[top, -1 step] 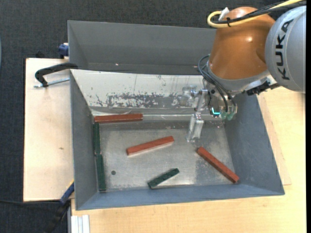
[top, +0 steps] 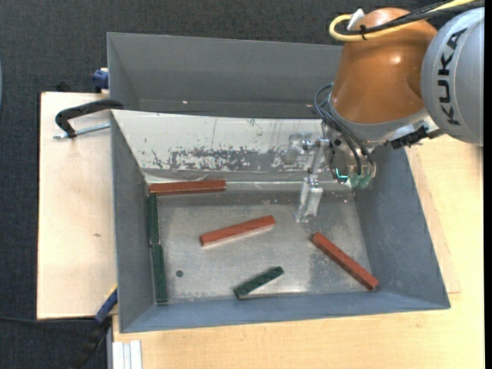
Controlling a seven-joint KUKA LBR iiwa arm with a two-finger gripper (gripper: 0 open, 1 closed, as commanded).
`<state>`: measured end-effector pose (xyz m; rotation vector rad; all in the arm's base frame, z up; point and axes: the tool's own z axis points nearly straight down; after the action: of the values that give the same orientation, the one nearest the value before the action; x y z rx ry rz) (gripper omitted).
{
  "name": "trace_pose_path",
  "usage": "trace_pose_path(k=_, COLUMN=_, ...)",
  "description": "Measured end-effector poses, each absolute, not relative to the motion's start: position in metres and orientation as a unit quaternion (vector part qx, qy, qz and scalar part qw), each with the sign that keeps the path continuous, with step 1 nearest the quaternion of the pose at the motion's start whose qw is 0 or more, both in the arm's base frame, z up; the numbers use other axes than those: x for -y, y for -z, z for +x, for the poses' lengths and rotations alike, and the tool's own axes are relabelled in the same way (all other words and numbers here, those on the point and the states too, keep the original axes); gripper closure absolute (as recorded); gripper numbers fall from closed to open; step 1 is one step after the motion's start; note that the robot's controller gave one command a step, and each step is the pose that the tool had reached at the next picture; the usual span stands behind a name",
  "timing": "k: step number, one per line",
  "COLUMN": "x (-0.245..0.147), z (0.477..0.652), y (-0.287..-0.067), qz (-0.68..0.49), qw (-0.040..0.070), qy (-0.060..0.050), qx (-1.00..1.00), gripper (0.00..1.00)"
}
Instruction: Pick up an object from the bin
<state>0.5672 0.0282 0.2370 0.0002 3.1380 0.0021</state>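
Bars, slim and flat, lie apart on the scuffed floor of the grey metal bin (top: pixel 396 229): a back red-brown bar (top: pixel 188 187), a middle red-brown bar (top: pixel 237 231), a right red-brown bar (top: pixel 344 260), a short green bar (top: pixel 258 281) and two green bars (top: pixel 156 248) along the left wall. The shiny gripper (top: pixel 307 210) hangs back right, between the middle and right bars; spread or closed, I cannot tell

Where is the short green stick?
The short green stick lies in the bin near its front wall, just below the middle red stick in the camera view.
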Motion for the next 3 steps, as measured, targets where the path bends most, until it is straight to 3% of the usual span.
trace_pose_path(k=1, x=-0.067, z=0.573, y=-0.183, qz=-0.006, qw=0.004, qy=-0.001, qx=-1.000, gripper=0.00)
trace_pose_path(k=2, x=-0.072, z=0.563, y=-0.121, qz=-0.063, qw=0.002, qy=-0.001, qx=-0.998, gripper=0.00)
trace_pose_path(k=3, x=-0.101, z=0.598, y=-0.072, qz=-0.051, qw=0.004, qy=-0.001, qx=-0.999, gripper=1.00)
